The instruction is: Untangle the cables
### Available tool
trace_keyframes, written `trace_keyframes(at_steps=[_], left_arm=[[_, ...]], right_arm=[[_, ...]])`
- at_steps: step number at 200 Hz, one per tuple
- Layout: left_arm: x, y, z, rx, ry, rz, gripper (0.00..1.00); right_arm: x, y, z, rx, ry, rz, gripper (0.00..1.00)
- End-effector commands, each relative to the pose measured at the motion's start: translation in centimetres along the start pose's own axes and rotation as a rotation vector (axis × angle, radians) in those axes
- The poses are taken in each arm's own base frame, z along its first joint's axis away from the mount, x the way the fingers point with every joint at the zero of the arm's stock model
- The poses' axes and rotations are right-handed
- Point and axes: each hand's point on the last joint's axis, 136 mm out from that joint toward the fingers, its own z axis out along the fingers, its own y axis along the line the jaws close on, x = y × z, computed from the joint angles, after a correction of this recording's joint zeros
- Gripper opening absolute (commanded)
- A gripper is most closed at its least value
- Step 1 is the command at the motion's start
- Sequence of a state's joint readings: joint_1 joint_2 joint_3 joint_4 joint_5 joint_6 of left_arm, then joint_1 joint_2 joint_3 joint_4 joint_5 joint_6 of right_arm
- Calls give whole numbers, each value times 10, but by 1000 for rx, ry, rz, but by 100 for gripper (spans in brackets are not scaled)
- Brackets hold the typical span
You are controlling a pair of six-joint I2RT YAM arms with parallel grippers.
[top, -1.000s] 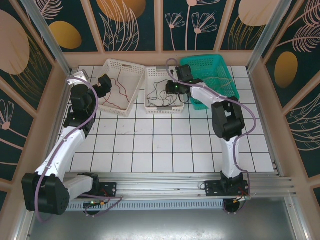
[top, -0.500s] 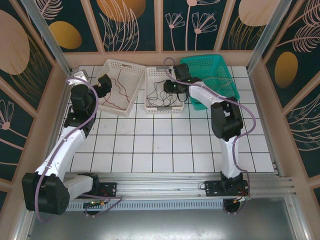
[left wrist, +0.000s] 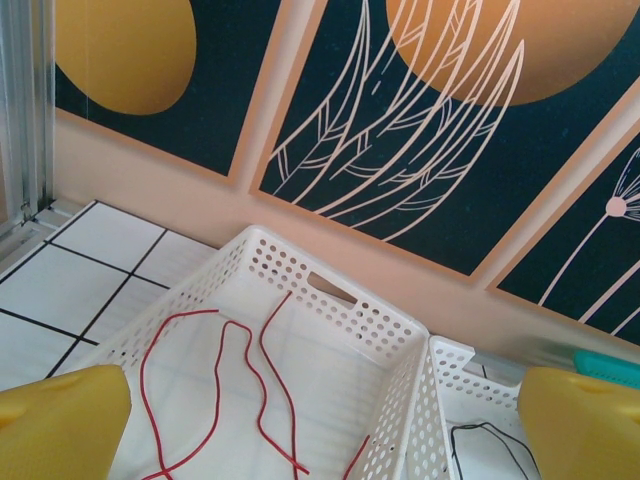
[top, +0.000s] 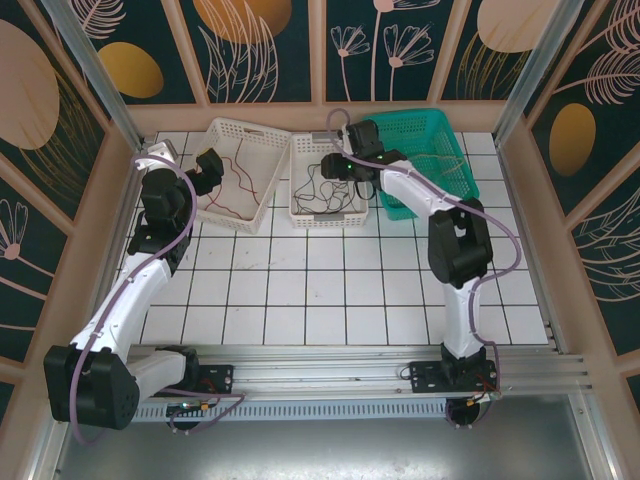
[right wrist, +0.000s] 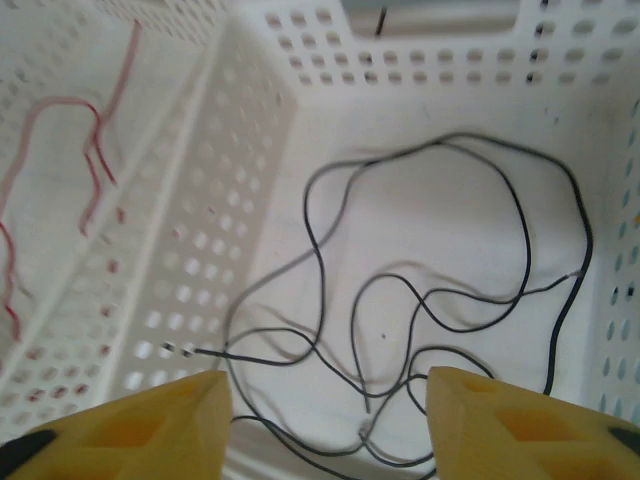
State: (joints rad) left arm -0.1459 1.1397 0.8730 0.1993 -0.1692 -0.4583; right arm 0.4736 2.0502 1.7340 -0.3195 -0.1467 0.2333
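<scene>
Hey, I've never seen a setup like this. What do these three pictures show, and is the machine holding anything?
Two robot arms are bolted to a tiled table, each ending in a two-finger gripper. One picture looks down from above and behind them; the other two come from cameras on the wrists. At the back sit a white basket with a red cable, a middle basket with a looped black cable, and a teal basket. The left gripper and the right gripper are both open, holding nothing.
</scene>
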Motion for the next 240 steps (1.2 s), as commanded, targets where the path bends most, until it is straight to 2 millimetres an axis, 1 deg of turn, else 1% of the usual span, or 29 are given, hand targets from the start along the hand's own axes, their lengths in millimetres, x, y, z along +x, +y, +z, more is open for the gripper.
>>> trace_keyframes(at_steps=[1,13,14,16,17,19,21,49,65,85,87,88,89,90,100,116,121,149,164,170,185,205,224,240], left_arm=[[-4,-1,1,0,-28,-6,98],[-4,-2,1,2,-28,-4,98],[-4,-2,0,2,-29,-4,99],[-4,-1,1,0,-27,-4,98],[-4,-1,1,-1,-28,-4,98],[-4,-1,1,-1,-28,-3,98],[-4,-1,1,-2,-28,-3,99],[-4,-2,1,0,-28,-2,99],[-4,-1,1,-3,-30,2,99],[-3,0,0,-8,-31,8,99],[-4,-1,0,-7,-33,9,98],[-4,-1,0,-8,-33,9,99],[-4,-1,0,-9,-33,9,98],[-4,-1,0,-9,-33,10,99],[-4,0,0,-16,-35,13,98],[-4,2,0,-26,-40,18,98],[-3,2,0,-27,-39,20,98],[0,4,1,-41,-42,31,99],[1,6,1,-51,-44,40,99],[2,6,1,-54,-46,43,98],[2,5,0,-52,-52,53,98],[3,4,-1,-56,-59,65,99],[4,3,-2,-61,-65,75,98],[6,2,-2,-55,-70,85,99]], right_arm=[[-43,21,-47,-14,-143,-50,61],[-48,23,-56,-13,-163,-59,66],[-48,24,-57,-14,-165,-59,68],[-49,24,-58,-14,-169,-58,88],[-50,25,-59,-15,-170,-57,93],[-51,24,-60,-13,-174,-57,97],[-51,25,-61,-11,-177,-55,99],[-61,26,-82,0,-227,-61,99],[-66,27,-98,8,-267,-71,99],[-71,31,-127,7,-348,-101,99],[-75,34,-135,6,-370,-107,99],[-72,32,-133,12,-363,-110,99],[-72,32,-134,16,-368,-112,99],[-76,34,-140,15,-386,-115,99],[-77,35,-157,48,-439,-150,99],[-71,34,-176,51,-486,-174,99],[-71,35,-186,52,-507,-177,99],[-64,25,-230,93,-618,-183,99],[-57,21,-249,113,-675,-209,99],[-55,17,-254,135,-691,-212,99],[-49,-4,-266,228,-712,-165,99],[-33,-33,-274,286,-724,-72,99],[-17,-65,-281,323,-748,42,99],[-3,-98,-290,381,-778,174,99]])
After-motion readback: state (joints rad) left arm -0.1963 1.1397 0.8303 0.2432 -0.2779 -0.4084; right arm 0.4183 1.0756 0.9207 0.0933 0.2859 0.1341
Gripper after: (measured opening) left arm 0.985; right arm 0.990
